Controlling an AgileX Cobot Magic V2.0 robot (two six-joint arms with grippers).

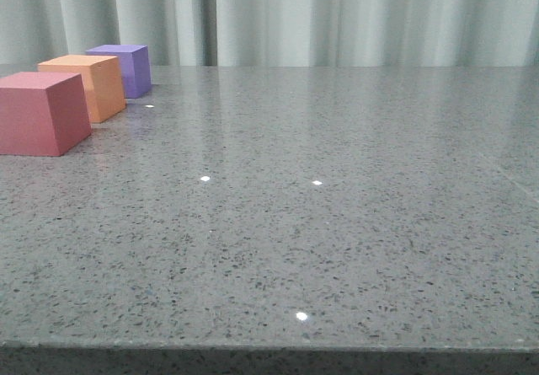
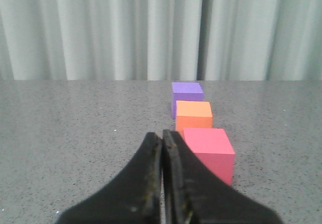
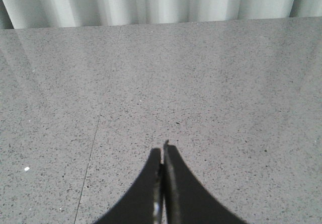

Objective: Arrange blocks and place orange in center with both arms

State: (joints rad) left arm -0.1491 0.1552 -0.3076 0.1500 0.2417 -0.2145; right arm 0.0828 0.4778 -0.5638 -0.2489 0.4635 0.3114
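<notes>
Three cubes stand in a row on the grey speckled table at the far left of the front view: a red-pink cube (image 1: 38,112) nearest, the orange cube (image 1: 87,84) in the middle, a purple cube (image 1: 125,68) farthest. The left wrist view shows the same row: red-pink (image 2: 210,151), orange (image 2: 193,115), purple (image 2: 186,96). My left gripper (image 2: 162,133) is shut and empty, its tips just beside the red-pink cube. My right gripper (image 3: 164,148) is shut and empty over bare table, with no cube in its view. Neither gripper shows in the front view.
The grey table (image 1: 337,223) stretches to the right and front, with its front edge near the bottom of the front view. A pale pleated curtain (image 1: 337,13) hangs behind the table's far edge.
</notes>
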